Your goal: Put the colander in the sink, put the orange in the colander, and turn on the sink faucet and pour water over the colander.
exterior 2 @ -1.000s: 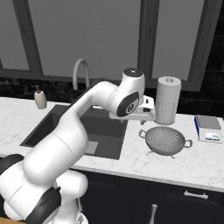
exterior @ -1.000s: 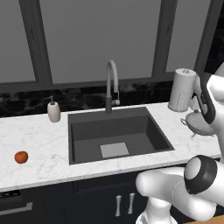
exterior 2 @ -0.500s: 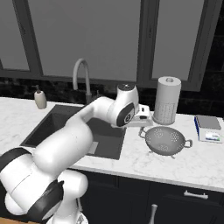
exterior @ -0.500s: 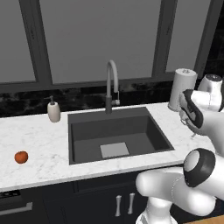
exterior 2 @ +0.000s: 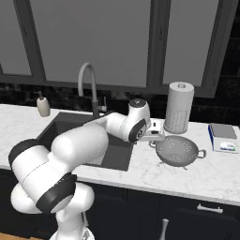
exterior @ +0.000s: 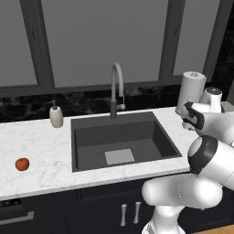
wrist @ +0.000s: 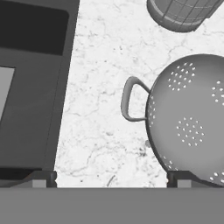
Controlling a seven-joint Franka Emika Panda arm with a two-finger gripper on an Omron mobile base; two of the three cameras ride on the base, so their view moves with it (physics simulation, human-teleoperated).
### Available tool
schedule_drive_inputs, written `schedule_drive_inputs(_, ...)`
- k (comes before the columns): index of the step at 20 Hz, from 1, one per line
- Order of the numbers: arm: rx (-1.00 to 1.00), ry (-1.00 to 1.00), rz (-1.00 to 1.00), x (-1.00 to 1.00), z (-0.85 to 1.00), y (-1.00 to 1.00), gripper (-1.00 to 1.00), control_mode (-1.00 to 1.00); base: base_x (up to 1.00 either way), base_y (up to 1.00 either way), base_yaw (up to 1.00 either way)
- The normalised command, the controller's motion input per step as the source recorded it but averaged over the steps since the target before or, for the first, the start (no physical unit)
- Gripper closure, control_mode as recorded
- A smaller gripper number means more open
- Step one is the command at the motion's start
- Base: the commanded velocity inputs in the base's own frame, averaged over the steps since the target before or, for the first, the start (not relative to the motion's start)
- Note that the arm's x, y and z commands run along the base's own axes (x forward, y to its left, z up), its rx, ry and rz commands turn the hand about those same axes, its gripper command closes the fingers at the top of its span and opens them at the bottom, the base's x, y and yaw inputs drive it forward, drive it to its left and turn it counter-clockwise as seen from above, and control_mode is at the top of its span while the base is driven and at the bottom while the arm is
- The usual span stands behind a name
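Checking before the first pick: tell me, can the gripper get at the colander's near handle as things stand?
Probably yes: the open gripper hovers above the colander, and bare counter surrounds its loop handle.

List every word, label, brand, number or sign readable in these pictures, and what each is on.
None can be read.
The small scale right of the colander has a pale front panel, too blurred to read.
The soap dispenser and paper towel roll show no label.
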Motion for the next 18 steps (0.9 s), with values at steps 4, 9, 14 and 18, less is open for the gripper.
schedule_drive_inputs(4,0.0,0.0,0.0,0.11,-0.16,-0.2,-1.0,-1.0,0.0,0.0,0.0)
schedule_drive_inputs(9,0.0,0.05,0.0,0.12,-0.02,-0.01,-1.0,-1.0,0.0,0.0,0.0)
schedule_drive_inputs(14,0.01,0.17,0.0,0.22,0.0,-0.04,-1.0,-1.0,0.0,0.0,0.0)
schedule_drive_inputs(18,0.05,0.21,0.0,0.24,0.0,-0.19,-1.0,-1.0,0.0,0.0,0.0)
